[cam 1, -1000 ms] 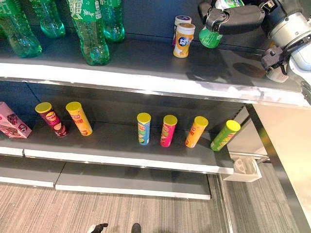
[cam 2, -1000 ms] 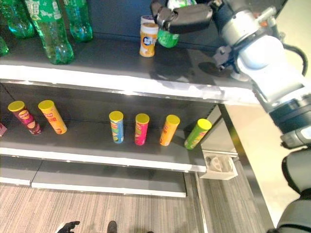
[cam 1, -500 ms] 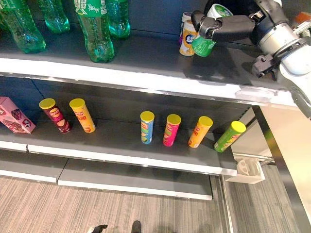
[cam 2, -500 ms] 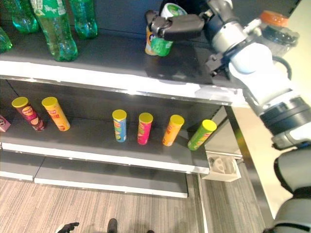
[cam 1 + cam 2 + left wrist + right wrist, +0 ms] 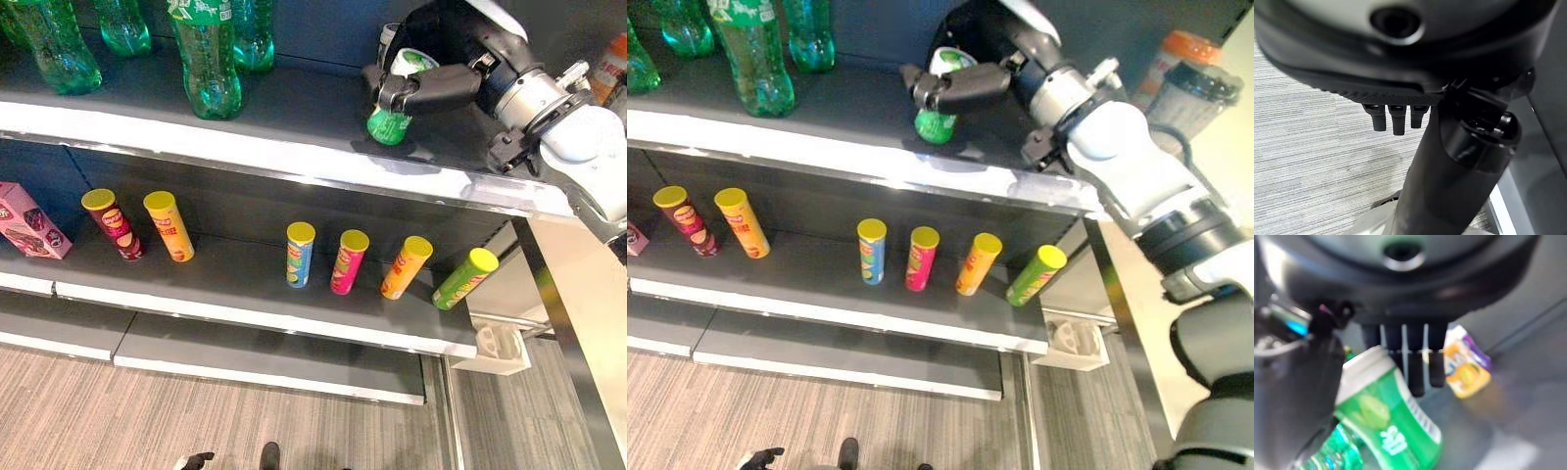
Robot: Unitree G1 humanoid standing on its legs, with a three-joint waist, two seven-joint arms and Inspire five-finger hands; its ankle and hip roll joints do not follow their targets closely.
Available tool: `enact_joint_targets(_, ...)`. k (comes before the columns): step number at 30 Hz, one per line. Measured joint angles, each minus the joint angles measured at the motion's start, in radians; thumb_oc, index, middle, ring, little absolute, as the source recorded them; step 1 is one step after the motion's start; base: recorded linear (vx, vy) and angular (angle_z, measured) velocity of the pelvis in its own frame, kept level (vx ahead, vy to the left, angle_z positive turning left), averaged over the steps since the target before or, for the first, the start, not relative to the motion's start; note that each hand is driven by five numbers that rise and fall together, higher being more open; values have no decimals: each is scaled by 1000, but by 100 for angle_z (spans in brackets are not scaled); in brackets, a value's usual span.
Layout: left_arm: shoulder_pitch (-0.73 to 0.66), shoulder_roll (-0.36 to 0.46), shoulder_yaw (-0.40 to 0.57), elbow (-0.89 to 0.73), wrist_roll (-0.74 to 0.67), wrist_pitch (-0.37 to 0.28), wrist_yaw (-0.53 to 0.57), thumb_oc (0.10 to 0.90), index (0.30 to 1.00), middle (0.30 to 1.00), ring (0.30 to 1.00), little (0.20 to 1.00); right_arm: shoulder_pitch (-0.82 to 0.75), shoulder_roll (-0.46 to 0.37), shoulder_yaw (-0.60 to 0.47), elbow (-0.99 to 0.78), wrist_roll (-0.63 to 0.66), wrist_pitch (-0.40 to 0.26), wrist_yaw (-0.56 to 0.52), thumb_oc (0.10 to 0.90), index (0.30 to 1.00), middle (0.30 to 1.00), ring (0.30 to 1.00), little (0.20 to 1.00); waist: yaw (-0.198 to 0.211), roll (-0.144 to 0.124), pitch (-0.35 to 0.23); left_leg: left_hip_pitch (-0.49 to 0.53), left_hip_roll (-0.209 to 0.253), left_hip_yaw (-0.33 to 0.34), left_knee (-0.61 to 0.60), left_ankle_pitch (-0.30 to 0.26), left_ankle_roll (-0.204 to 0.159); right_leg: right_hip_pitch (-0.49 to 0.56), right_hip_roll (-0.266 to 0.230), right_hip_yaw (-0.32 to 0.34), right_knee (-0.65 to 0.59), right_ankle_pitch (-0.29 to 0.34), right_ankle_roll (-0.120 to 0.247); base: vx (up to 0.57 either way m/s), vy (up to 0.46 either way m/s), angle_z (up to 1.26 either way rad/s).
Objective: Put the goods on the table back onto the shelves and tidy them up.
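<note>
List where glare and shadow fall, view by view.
Left eye view: glare streaks the upper shelf along its front edge; the right robot hand, gripping the green canister, throws a dark shadow on that shelf's board; the lower shelf lies in shade. Left wrist view: the left robot hand looms dark against the evenly lit floor.

floor (image 5: 59, 421): grey striped carpet | shelving (image 5: 294, 166): dark, white-edged
</note>
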Motion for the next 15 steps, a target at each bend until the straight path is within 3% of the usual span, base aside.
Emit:
enact_joint_targets(6, 3, 10, 2, -3, 0, 1, 0, 800, 900, 900, 900, 900, 0, -14, 10, 5, 0, 0, 7, 400, 300, 300, 300, 300, 0, -18, 9, -1, 2, -1, 0, 0, -2, -1, 2, 0, 0, -1, 1, 0, -6, 0)
enact_joint_targets(13, 1, 11, 1, -6, -1, 1, 0, 800, 900, 900, 900, 900, -2, -14, 9, 20, -1, -1, 7, 400, 300, 300, 300, 300, 2, -18, 9, -11, 2, -2, 0, 0, -2, -9, 2, -1, 0, -3, -2, 0, 0, 0)
enact_joint_targets(14, 1, 11, 1, -5, -1, 0, 0, 800, 900, 900, 900, 900, -2, -14, 9, 19, -1, -1, 7, 549, 524, 524, 524, 524, 2, -18, 9, -12, 2, -2, 0, 0, -2, -10, 2, -1, 0, -3, -2, 0, 0, 0)
enact_joint_targets(15, 1, 11, 2, -5, -1, 0, 0, 800, 900, 900, 900, 900, -4, -14, 9, 19, -1, 0, 7, 778, 867, 867, 867, 867, 2, -18, 9, -13, 2, -2, 0, 0, -2, -11, 2, -1, 0, -2, -2, 0, 0, 0)
